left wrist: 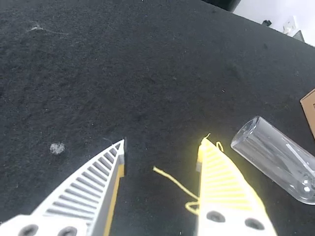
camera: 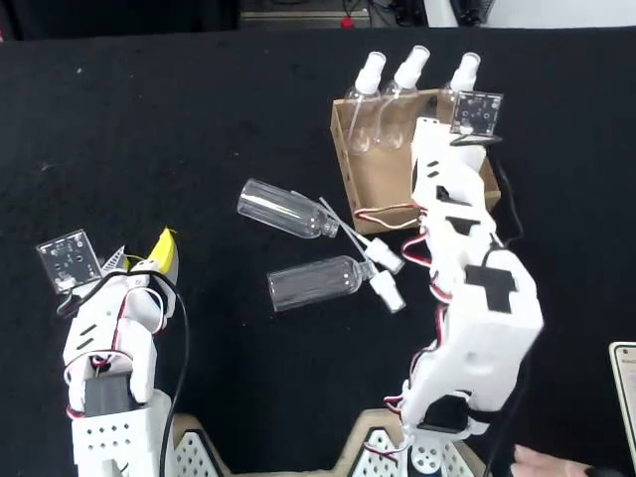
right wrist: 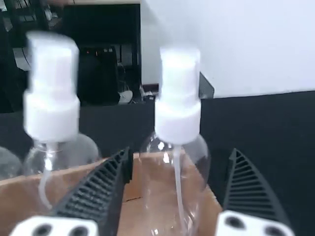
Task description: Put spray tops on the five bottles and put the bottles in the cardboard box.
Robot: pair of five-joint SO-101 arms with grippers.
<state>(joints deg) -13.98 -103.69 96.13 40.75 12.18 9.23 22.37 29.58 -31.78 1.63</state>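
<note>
Right gripper [right wrist: 180,155] hangs open either side of a capped bottle [right wrist: 178,105] standing in the box [camera: 339,139], one of three there, so that placing looks done. Left gripper [left wrist: 162,145] is open over the table [camera: 149,119]. Next, I judge: cap the lying bottles [camera: 285,210], their tops [camera: 386,260] by their necks

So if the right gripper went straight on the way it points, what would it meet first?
Probably the capped bottle standing in the cardboard box, centred between the open fingers of the right gripper; depth is unclear.
</note>
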